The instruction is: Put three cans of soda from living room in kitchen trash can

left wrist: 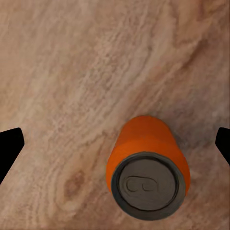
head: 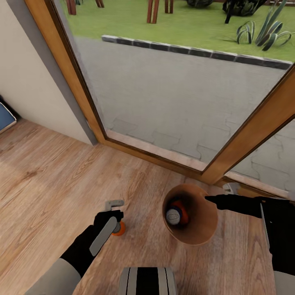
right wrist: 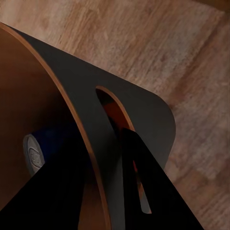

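Closest to the head camera, bottom centre, a grey-and-black striped part of the robot's own trunk (head: 147, 281), cut off by the frame edge. Left of it, the left arm runs up to the left gripper (head: 116, 215), hanging over an orange soda can (head: 119, 229) that stands upright on the wood plank floor (head: 49, 180); only a sliver of the can's orange side shows past the fingers. Left wrist view: same orange can (left wrist: 147, 165) seen from above, grey top and pull tab plain, black fingertips (left wrist: 9, 146) at either edge of frame, wide apart and clear of the can, nothing gripped. To the right, the brown trash can (head: 200, 221) stands upright with its mouth facing up; inside, a blue can (head: 173, 216) end-on and a second orange can (head: 181, 211) behind it, mostly hidden in the dark interior. Right gripper (head: 211, 199) sits at the bin's far rim, dark against dark. Right wrist view: one black finger (right wrist: 153, 187) outside the bin wall (right wrist: 139, 110), another inside, wall between them; looks clamped on the rim, contact itself too shadowed to confirm fully. Blue can's top (right wrist: 34, 154) just visible inside. Behind, a wood-framed glass door (head: 73, 73); blue object (head: 5, 116) cut off at far left, unidentifiable.
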`<state>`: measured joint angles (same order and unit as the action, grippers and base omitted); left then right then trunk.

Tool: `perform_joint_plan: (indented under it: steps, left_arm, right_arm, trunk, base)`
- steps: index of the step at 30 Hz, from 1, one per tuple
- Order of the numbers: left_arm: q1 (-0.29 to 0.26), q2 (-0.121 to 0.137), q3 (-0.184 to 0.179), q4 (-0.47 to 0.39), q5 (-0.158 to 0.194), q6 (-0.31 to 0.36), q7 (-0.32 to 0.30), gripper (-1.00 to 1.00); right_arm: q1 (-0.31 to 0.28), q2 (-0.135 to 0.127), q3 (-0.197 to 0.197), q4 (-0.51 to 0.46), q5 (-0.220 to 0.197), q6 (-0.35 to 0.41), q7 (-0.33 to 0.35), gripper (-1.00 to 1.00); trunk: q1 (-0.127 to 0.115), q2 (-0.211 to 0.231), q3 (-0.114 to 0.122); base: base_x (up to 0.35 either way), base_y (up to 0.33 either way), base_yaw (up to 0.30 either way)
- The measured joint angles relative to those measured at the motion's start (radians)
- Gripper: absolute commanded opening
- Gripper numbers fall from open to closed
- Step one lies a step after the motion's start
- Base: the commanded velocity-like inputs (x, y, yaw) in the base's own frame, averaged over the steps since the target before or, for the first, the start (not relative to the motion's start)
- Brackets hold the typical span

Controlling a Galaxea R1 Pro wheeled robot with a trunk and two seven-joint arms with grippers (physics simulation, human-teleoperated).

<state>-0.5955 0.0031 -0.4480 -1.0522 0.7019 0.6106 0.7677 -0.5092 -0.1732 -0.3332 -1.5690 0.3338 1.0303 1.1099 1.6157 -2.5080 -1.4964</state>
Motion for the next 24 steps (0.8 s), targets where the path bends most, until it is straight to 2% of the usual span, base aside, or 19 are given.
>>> perform_joint_plan:
  steps: [9,12,14,19,24]
  left_arm:
    - [-0.007,-0.002,0.0,0.11,-0.001,-0.065,-0.072,1.0]
    - [-0.025,-0.017,0.0,0.18,0.0,-0.105,-0.118,1.0]
    - [-0.039,-0.04,-0.001,0.255,-0.001,-0.142,-0.138,1.0]
    - [-0.048,-0.048,-0.001,0.294,-0.001,-0.165,-0.148,1.0]
    - [-0.058,-0.055,-0.001,0.351,-0.001,-0.203,-0.2,1.0]
  right_arm:
    - [0.0,0.001,0.0,0.0,-0.001,0.0,0.0,-1.0]
    - [0.0,0.001,0.0,0.0,-0.001,0.001,0.0,-1.0]
    - [0.0,0.001,0.0,0.0,0.0,0.0,0.0,-1.0]
    - [0.0,0.001,0.0,0.0,-0.001,0.001,0.0,-1.0]
    - [0.0,0.001,0.0,0.0,0.0,0.0,0.0,-1.0]
  trunk:
    - [0.0,0.0,0.0]
    - [0.0,0.0,0.0]
    - [0.0,0.0,0.0]
    - [0.0,0.0,0.0]
    - [0.0,0.0,0.0]
  base:
    - [0.0,0.0,0.0]
    - [0.0,0.0,0.0]
    - [0.0,0.0,0.0]
    - [0.0,0.0,0.0]
    - [0.0,0.0,0.0]
